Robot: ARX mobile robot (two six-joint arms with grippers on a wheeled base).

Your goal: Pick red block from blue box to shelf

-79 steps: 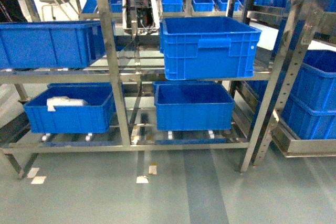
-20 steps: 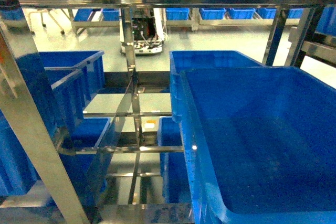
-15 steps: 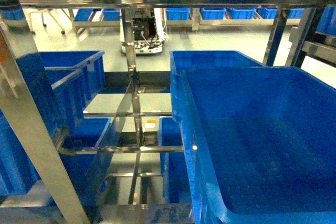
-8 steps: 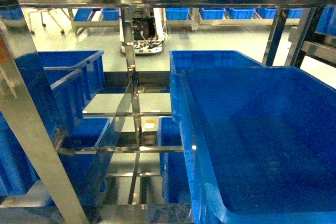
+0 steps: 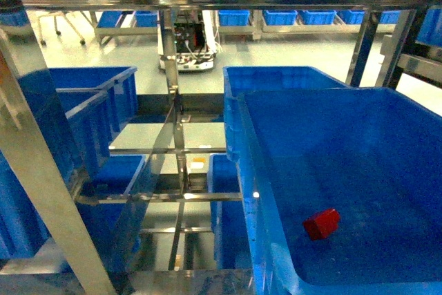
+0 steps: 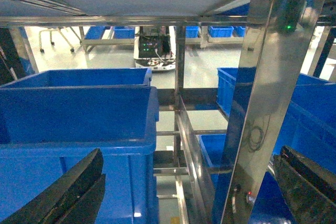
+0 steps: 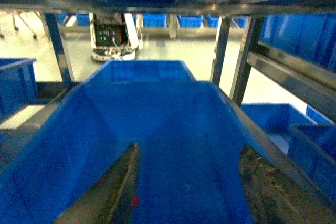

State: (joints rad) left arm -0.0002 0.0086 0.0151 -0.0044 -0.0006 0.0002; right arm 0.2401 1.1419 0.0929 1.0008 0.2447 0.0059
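steel shelf (image 5: 41,191), red block (image 5: 321,224) in blue crate (image 5: 387,170)

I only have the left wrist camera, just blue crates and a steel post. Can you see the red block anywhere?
Observer: Yes. In the head view the red block lies tilted on the floor of the big dark blue crate on the right.
Operator: Is the right gripper holding it?
Observer: No. The right wrist view shows the right gripper partly open, its fingers apart over that crate with nothing between them.
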